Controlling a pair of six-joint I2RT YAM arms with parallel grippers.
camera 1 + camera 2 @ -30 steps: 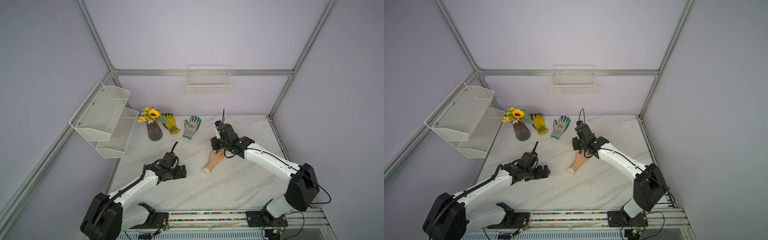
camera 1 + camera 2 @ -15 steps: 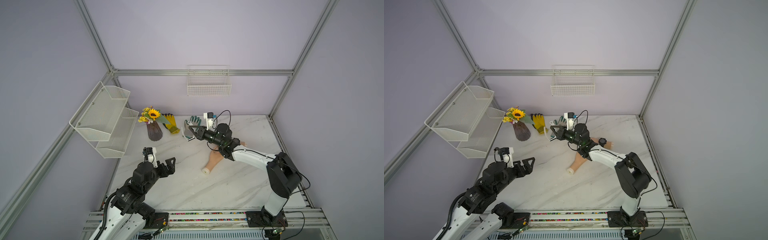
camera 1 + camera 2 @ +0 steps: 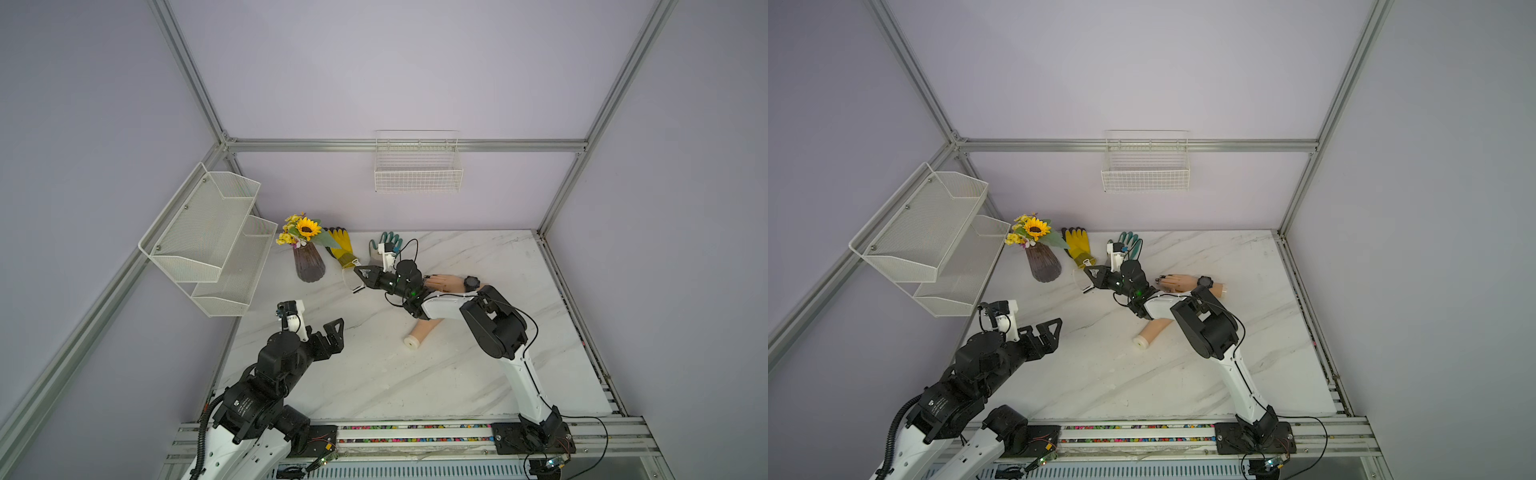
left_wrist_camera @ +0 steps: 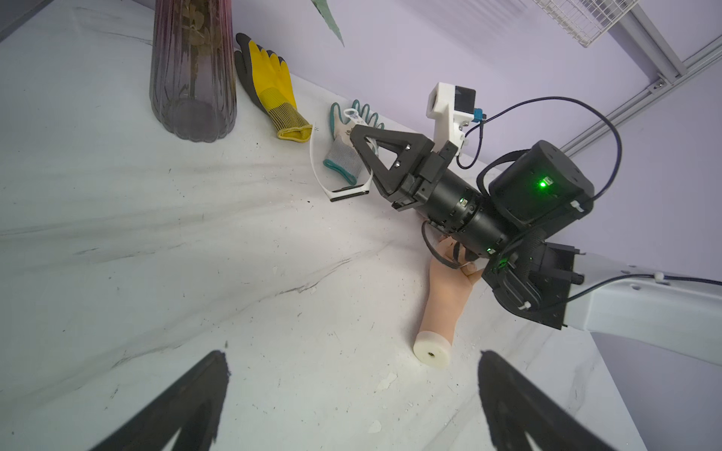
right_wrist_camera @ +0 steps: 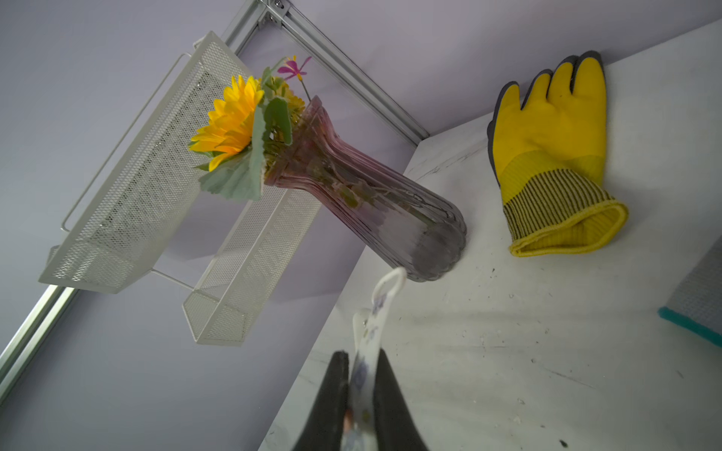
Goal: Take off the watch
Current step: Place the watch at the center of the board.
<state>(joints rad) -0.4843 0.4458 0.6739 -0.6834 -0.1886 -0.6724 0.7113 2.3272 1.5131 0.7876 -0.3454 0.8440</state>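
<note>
R grip: clamped on white watch strap (near vase).
L grip: jaws wide apart, over table.

We see a purple ribbed vase; beside it a yellow glove with striped cuff and a white, flower-printed watch.

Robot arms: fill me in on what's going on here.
The right gripper is shut on a white watch, holding it near the vase. One dummy hand lies on the table with a bare wrist. A second dummy hand wears a black watch. The left gripper hangs open over the table, holding nothing.
</note>
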